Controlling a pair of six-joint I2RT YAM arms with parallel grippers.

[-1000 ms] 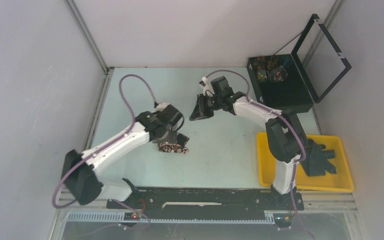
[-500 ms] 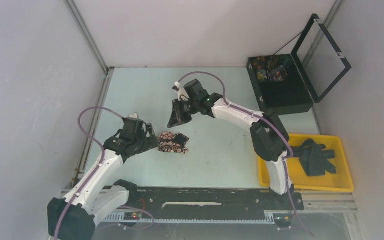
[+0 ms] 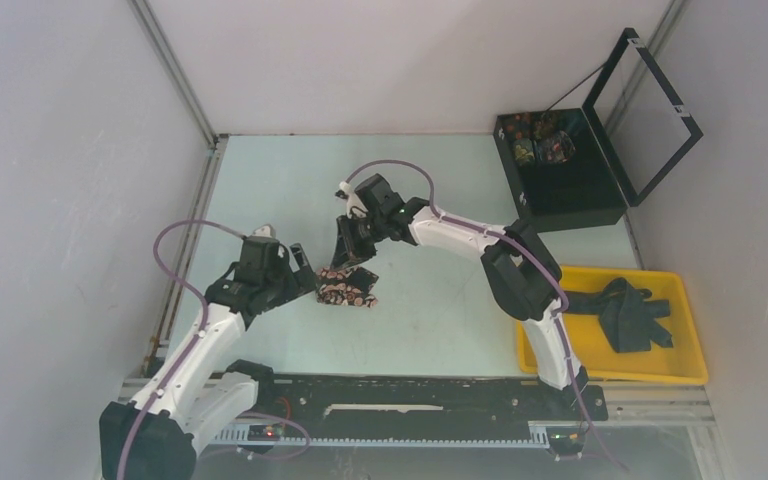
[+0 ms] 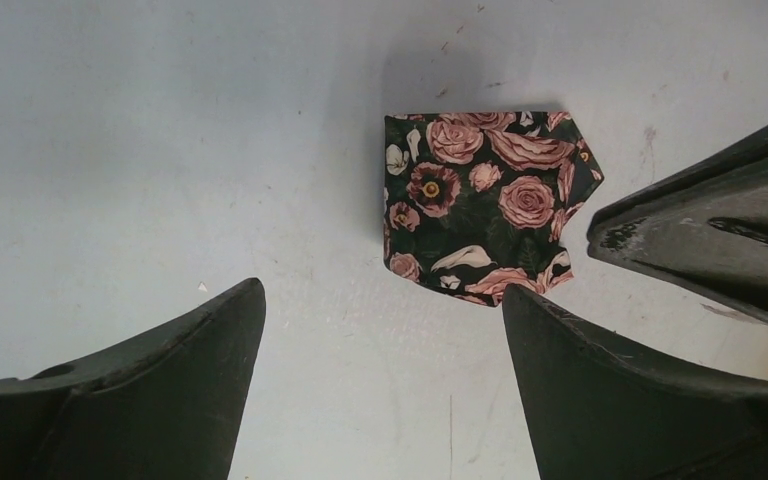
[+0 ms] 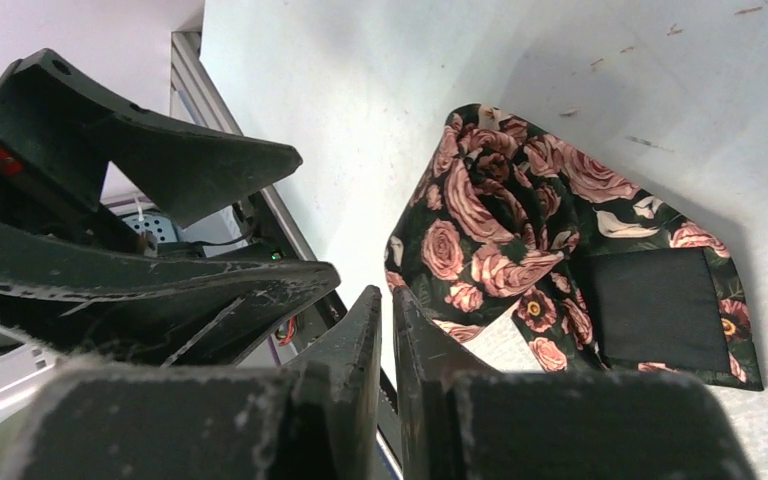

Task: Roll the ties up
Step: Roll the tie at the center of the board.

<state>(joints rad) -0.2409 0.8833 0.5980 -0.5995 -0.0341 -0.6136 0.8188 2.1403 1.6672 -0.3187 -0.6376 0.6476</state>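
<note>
While the left tool (image 3: 305, 271) hangs low over the worktop (image 3: 440, 305) with its jaws spread wide and nothing between them, the rose-patterned tie (image 3: 346, 287) lies just beyond its fingertips, near the middle of the surface and a little toward the left arm. From the left wrist, the tie is a compact, roughly square bundle of black cloth with pink roses. It lies flat on the worktop ahead of the gap between the two dark fingers (image 4: 160, 390), apart from both of them. The right tool (image 5: 385, 300) comes down at the bundle from the far side, tilted toward it. Its jaws are drawn nearly together with only a thin slit between them, and nothing shows in that slit. Its tip sits at the edge of the tie; whether it touches or pinches the cloth, I cannot tell. From the right wrist, the bundle shows coiled layers at the end nearer the left tool. A flatter flap beside them carries a plain black patch. At the right near corner of the worktop, a yellow tray (image 3: 610, 377) holds a loose heap of dark ties (image 3: 630, 315). At the far right, a black box (image 3: 570, 195) stands open, with small patterned rolls (image 3: 535, 140) in its far end, too small to make out further.
</note>
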